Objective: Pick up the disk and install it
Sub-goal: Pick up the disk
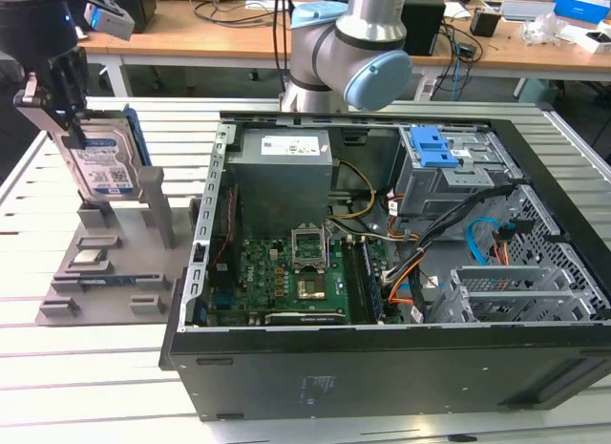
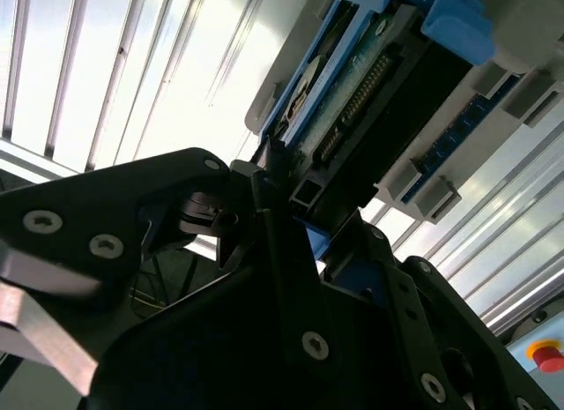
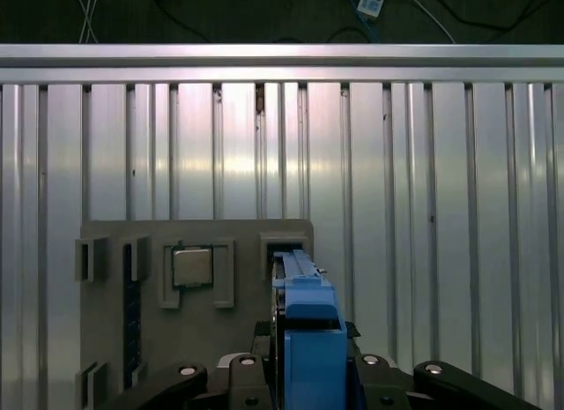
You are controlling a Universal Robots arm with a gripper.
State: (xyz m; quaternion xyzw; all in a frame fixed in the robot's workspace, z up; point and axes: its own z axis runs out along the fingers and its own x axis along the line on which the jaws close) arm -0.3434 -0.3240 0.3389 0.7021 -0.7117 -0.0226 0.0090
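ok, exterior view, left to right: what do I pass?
disk → power supply → memory sticks → blue latch

In the exterior view's upper left, the disk [image 1: 100, 167] is showing silver metal, a white-and-blue barcoded label and a blue frame, with black fingers [image 1: 69, 91] contrasting against it. The holder [image 1: 129, 263] is looking plain grey. The table [image 1: 95, 387] is gleaming in silvery ribbed stripes. The computer case [image 1: 382, 377] is showing black, with a green board [image 1: 267, 272] and a blue latch [image 1: 430, 146] inside.
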